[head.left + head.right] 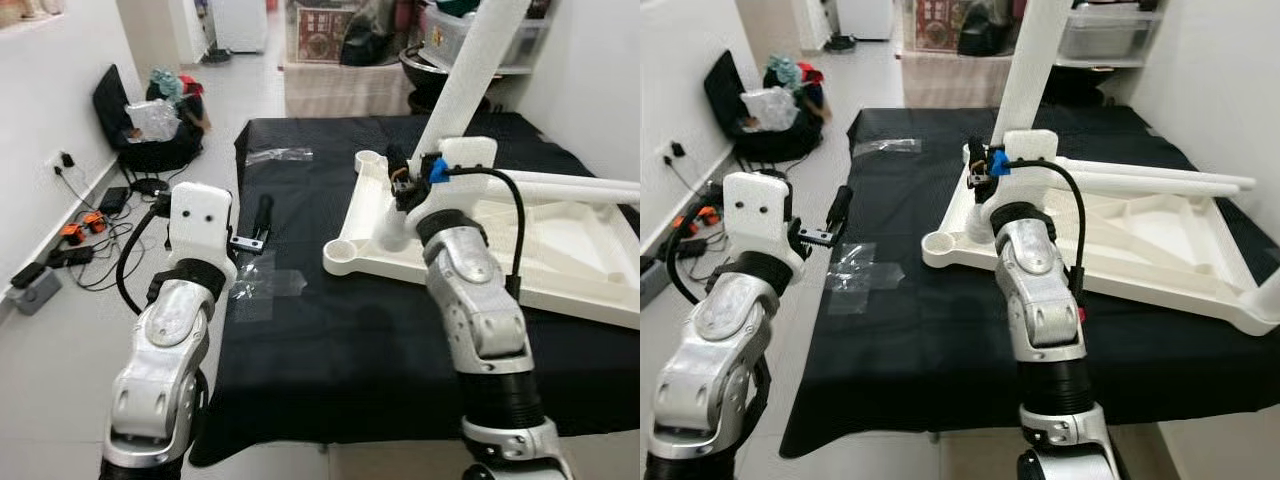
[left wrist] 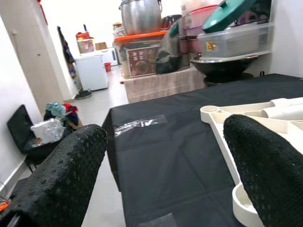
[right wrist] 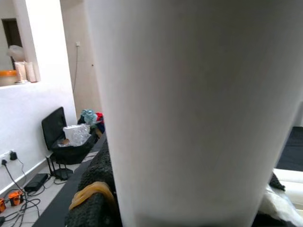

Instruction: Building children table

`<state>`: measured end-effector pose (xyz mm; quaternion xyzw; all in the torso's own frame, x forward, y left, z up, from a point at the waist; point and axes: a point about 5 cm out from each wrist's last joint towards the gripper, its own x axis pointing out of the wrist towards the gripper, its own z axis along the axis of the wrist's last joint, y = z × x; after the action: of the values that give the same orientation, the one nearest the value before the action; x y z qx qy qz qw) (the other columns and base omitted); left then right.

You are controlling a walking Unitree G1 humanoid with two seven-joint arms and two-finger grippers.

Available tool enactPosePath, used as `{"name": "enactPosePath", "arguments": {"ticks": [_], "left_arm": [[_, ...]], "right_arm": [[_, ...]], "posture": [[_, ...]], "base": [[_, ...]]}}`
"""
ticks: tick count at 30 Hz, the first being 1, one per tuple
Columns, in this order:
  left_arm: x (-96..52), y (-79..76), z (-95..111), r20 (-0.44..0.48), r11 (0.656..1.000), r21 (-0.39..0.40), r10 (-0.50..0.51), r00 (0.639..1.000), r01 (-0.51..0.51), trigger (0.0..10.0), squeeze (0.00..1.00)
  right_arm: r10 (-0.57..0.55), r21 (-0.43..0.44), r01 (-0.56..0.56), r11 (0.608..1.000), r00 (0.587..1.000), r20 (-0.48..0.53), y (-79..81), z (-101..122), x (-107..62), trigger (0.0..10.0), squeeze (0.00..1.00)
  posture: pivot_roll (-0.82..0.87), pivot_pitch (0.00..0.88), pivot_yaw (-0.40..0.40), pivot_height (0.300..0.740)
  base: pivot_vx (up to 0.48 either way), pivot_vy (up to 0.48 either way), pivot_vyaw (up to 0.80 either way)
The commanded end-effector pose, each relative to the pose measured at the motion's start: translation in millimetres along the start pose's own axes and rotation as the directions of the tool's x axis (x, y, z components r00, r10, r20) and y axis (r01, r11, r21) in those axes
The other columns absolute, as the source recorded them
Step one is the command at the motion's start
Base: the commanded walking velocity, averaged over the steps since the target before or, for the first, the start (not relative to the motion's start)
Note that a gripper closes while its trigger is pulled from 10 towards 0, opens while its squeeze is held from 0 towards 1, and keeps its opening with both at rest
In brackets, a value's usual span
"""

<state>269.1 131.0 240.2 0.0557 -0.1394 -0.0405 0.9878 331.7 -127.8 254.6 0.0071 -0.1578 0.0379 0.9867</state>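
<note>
Left of the upturned white tabletop, the left gripper hovers wide open and empty over the black cloth. The right gripper clamps an upright table leg at the tabletop's corner.

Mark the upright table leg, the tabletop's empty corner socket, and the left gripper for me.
upright table leg (image 1: 470,75), left eye view, mid shaft.
empty corner socket (image 1: 341,251), left eye view, round rim.
left gripper (image 1: 258,222), left eye view, between fingertips.
</note>
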Motion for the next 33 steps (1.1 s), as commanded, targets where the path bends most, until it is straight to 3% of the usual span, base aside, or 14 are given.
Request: {"name": "enactPosePath", "arguments": {"ticks": [1,33], "left_arm": [[-2.4,0.1,-1.0,-0.008,1.000,0.012,-0.008,1.000,0.008,10.0,0.00],[-2.5,0.3,-2.8,-0.016,1.000,0.019,-0.013,1.000,0.013,10.0,0.00]], "right_arm": [[0.009,0.005,-0.009,1.000,1.000,0.017,4.1,6.2,2.7,10.0,0.00],[-0.005,0.006,0.005,1.000,1.000,0.017,3.5,6.3,2.6,10.0,0.00]], "posture": [[0.04,0.051,-0.045,0.740],[0.05,0.057,-0.045,0.740]], "base": [[0.262,0.000,0.00],[0.256,0.000,0.00]]}}
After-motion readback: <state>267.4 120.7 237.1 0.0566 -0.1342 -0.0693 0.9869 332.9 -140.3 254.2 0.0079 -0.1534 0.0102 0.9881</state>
